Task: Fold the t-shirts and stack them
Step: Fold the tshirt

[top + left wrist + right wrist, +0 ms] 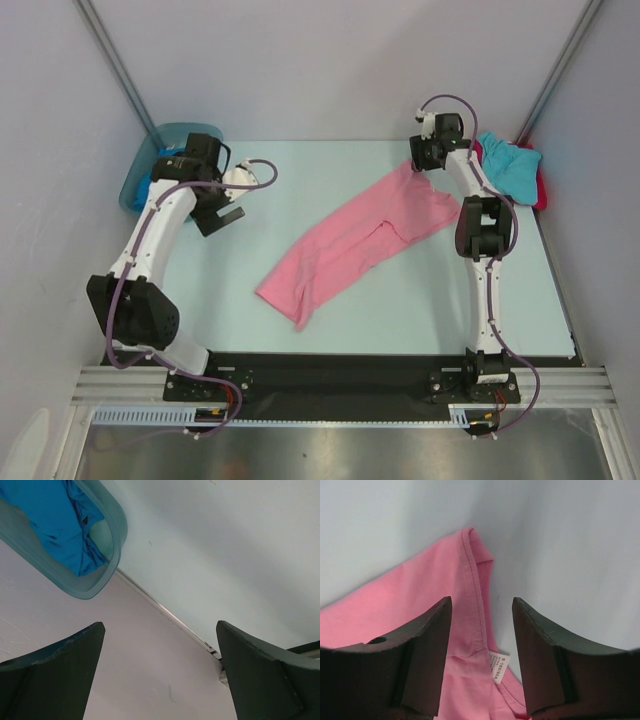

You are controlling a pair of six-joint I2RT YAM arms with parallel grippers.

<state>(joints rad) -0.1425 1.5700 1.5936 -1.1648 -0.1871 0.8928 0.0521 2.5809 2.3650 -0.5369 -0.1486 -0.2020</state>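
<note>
Pink shirt [355,240] lies diagonally across the table [300,170]. It's soft and light, so I expect it to sag and bunch. Right gripper [482,605] fingers are parted, straddling the hem [472,580] at its far end, not pinching. Left gripper [160,630] is wide open and empty by the tub [107,555]. I'd pinch hems at the corners.

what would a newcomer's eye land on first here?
The pink t-shirt, stretched in a long diagonal across the middle of the table, with the right tool open over its hem at the far end. Next, the turquoise t-shirt heaped on the red t-shirt at the far right corner. The tub at far left holds the blue t-shirt.
</note>
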